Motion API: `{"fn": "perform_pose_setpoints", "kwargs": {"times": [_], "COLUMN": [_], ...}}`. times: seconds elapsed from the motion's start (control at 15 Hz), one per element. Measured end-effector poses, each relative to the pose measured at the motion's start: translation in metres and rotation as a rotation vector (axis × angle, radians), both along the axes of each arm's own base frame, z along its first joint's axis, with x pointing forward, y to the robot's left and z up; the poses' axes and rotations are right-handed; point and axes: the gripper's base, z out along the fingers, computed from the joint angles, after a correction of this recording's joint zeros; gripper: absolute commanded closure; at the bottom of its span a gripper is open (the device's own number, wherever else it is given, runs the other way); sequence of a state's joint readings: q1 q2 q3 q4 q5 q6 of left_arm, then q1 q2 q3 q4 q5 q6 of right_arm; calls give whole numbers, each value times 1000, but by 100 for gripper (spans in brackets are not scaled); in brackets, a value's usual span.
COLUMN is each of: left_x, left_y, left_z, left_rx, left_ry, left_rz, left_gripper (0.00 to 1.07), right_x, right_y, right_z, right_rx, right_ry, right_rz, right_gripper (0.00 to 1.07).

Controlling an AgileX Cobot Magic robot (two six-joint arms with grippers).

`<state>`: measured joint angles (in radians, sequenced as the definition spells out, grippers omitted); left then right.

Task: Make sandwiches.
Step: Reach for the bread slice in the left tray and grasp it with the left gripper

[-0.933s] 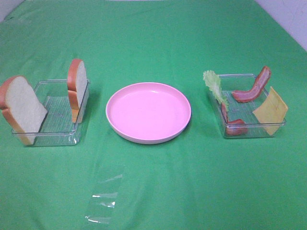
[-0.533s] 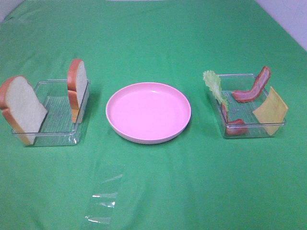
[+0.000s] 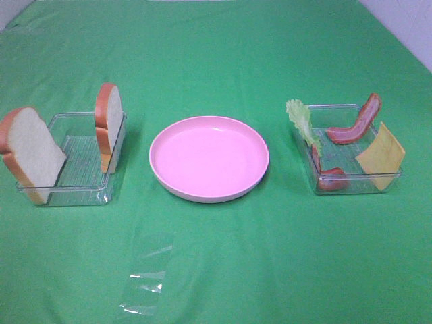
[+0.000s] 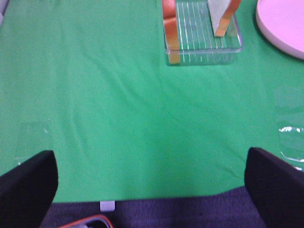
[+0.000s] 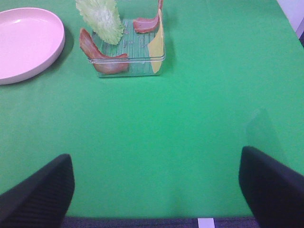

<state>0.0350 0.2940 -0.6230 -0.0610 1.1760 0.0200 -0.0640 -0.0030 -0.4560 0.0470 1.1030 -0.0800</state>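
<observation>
Left tool [image 4: 149,159] and right tool [image 5: 154,156] both hang with jaws spread wide and nothing between them, over the near edge of the bench [image 3: 283,270], well apart from the food. No sandwich is built yet: 2 bread slices [image 3: 30,152] stand on edge in the left tray [image 3: 74,197], while lettuce [image 3: 302,120], 2 bacon strips [image 3: 354,126] and cheese [image 3: 380,155] lean in the right tray [image 3: 351,189], with the pink plate [image 3: 209,158] bare between the trays. Trouble most likely lies in the first pick: each slice only leans on a clear wall, so an off-centre pinch could topple it or drag the light tray along, and the thin cheese may slip from the grip.
</observation>
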Motion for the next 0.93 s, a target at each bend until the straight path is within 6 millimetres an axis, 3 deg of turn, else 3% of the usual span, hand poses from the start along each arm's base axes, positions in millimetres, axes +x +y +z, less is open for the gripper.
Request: {"fn": "perform_pose_setpoints", "kwargs": {"times": [0.27,0.33,0.4,0.47,0.53,0.6,0.73,0.87,0.93], "left_x": [76,103,130,144,197,217,254,291,301], "left_y": [3,6,9,10,12,11,-3,-29,-38], "left_z": [37,48,54,54,59,61,65,57,53], "left_rx": [-1,15,29,36,35,36,42,39,38], "left_ry": [248,282,317,341,385,391,388,407,414], "left_rz": [0,10,29,31,30,22,-23,-75,-87], "left_gripper": [4,4,4,4,4,4,4,4,4], "right_x": [0,0,0,0,0,0,0,0,0], "right_y": [0,0,0,0,0,0,0,0,0], "right_z": [0,0,0,0,0,0,0,0,0], "right_rx": [0,0,0,0,0,0,0,0,0], "right_ry": [0,0,0,0,0,0,0,0,0], "right_rz": [0,0,0,0,0,0,0,0,0], "right_gripper": [18,18,18,18,18,18,18,18,18]}}
